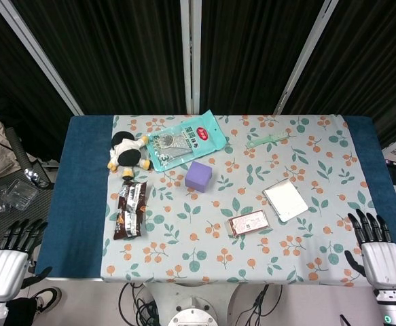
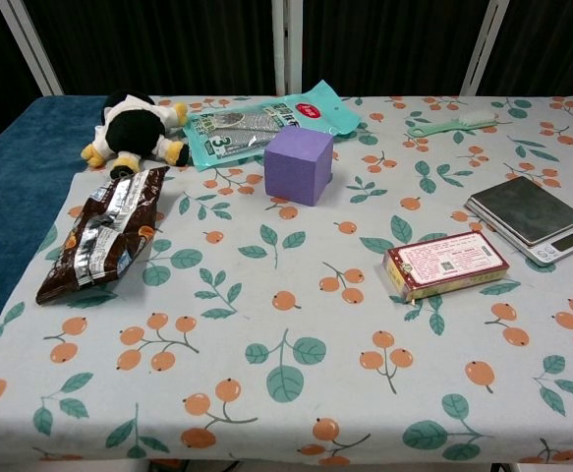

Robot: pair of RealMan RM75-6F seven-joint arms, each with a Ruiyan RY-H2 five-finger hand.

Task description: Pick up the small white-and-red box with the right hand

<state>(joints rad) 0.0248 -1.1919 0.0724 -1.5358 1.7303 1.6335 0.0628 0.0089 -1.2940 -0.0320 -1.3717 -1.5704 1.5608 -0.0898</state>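
The small white-and-red box [image 1: 249, 222] [image 2: 446, 264] lies flat on the floral cloth, right of the table's middle. My right hand [image 1: 376, 250] is at the table's near right corner, fingers spread and empty, well to the right of and nearer than the box. Left of the near left corner, off the table, my left hand [image 1: 11, 255] hangs with its fingers apart and nothing in it. Neither hand shows in the chest view.
A silver scale [image 1: 285, 200] [image 2: 532, 216] lies just beyond and right of the box. A purple cube [image 1: 198, 176], brown snack packet [image 1: 130, 208], plush toy [image 1: 128, 153], teal packet [image 1: 187, 139] and green comb [image 1: 268, 140] lie further back and left. A blue cloth [image 1: 79, 190] covers the table's left side.
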